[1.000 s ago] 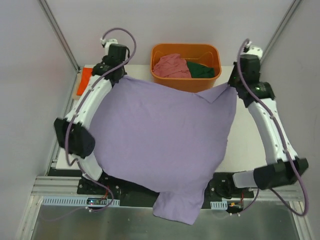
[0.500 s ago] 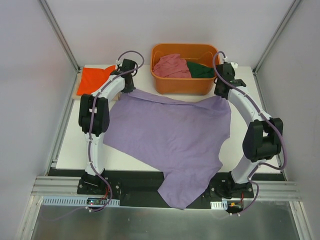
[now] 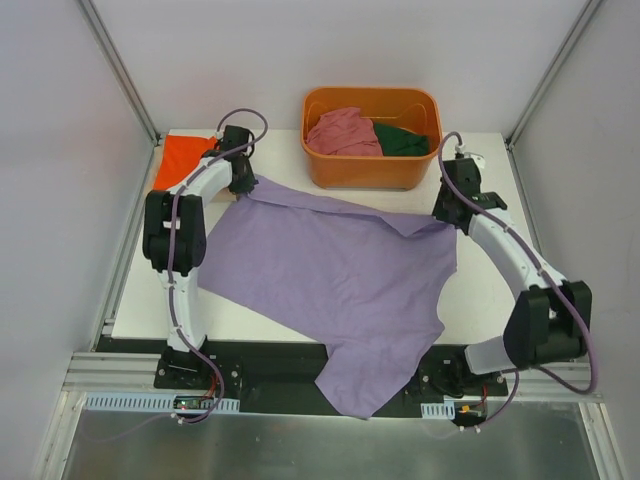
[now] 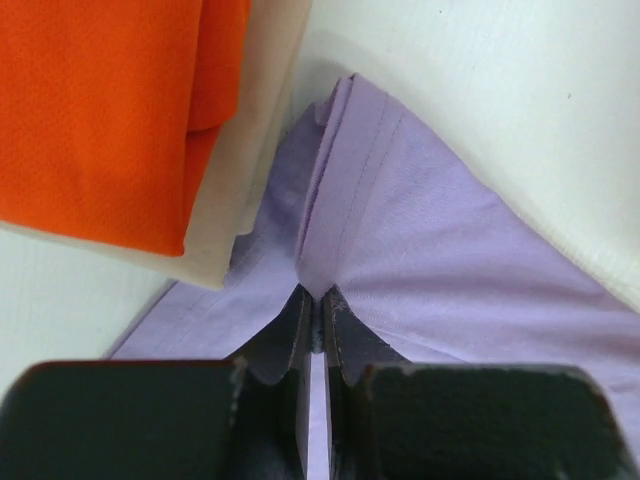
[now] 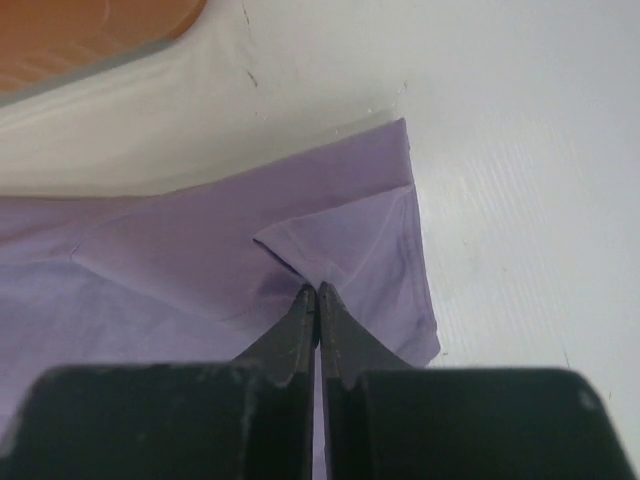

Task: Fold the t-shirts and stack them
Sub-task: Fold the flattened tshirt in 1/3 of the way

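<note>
The lavender t-shirt [image 3: 340,275] lies spread over the white table [image 3: 490,290], one end hanging over the near edge. My left gripper [image 3: 243,183] is shut on its far left corner [image 4: 340,200]. My right gripper [image 3: 447,213] is shut on its far right corner [image 5: 360,230]. A folded orange t-shirt [image 3: 182,160] lies at the far left, beside the left gripper, and shows in the left wrist view [image 4: 110,110]. A dusty pink t-shirt [image 3: 340,132] and a dark green t-shirt [image 3: 403,141] sit in the orange tub [image 3: 372,170].
The orange tub stands at the back centre of the table, just beyond the lavender shirt's far edge; its wall shows in the right wrist view [image 5: 80,30]. A metal frame and grey walls enclose the table.
Both grippers have come down and toward the near side with the lavender shirt's corners, from held high and stretched to the left one near the table and the right one still held above it. The orange shirt is now uncovered.
</note>
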### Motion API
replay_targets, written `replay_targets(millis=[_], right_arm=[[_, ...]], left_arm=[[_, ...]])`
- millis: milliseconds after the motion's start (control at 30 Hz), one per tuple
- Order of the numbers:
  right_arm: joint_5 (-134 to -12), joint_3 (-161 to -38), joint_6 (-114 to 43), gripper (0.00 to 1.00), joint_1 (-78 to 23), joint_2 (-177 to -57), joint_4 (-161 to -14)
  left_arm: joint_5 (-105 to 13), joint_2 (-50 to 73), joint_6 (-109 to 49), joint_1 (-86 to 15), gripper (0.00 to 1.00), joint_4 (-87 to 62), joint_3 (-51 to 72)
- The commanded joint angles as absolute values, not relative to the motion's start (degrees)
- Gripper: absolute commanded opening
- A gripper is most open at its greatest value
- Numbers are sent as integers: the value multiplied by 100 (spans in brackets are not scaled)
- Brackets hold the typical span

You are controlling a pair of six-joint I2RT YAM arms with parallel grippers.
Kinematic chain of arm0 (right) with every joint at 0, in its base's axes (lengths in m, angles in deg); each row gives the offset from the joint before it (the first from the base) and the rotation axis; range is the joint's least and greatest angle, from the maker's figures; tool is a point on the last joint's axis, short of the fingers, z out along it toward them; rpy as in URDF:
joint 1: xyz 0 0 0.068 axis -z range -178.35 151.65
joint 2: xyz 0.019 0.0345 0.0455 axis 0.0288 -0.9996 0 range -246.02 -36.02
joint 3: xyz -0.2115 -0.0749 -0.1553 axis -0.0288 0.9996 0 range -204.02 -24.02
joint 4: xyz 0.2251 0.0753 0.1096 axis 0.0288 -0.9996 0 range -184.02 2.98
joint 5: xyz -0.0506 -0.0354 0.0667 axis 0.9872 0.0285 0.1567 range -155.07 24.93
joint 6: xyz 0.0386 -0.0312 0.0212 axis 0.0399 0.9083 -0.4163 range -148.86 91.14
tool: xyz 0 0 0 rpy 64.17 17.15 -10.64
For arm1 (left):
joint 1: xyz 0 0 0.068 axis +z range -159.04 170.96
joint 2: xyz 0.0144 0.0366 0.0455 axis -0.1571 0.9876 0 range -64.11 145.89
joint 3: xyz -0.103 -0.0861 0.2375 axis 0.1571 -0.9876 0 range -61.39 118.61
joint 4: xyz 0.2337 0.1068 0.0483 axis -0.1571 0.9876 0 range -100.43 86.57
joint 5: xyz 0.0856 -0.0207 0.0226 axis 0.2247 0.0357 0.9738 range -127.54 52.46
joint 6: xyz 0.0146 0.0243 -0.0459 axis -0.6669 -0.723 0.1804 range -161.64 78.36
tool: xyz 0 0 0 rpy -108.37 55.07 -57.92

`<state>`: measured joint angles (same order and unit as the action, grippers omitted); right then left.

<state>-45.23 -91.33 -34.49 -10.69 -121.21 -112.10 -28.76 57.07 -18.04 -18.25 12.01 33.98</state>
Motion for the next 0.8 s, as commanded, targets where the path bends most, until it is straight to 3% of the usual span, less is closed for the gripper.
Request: replay_targets(millis=[0,200,767], right_arm=[[-5020,-8626,-3773,1,-1118,-11013,-11321],[-5496,-7791,-4230,1,-1311,-9862,-11628],[-4740,-6420,-6049,1,-3085,-7874,-12332]], left_arm=[[-3261,4997,-1641,-1607,0,978,3221],[-3384,4698,-1773,-1589,0,882,3002],[-3139,4100,-1755,-1589,0,882,2263]])
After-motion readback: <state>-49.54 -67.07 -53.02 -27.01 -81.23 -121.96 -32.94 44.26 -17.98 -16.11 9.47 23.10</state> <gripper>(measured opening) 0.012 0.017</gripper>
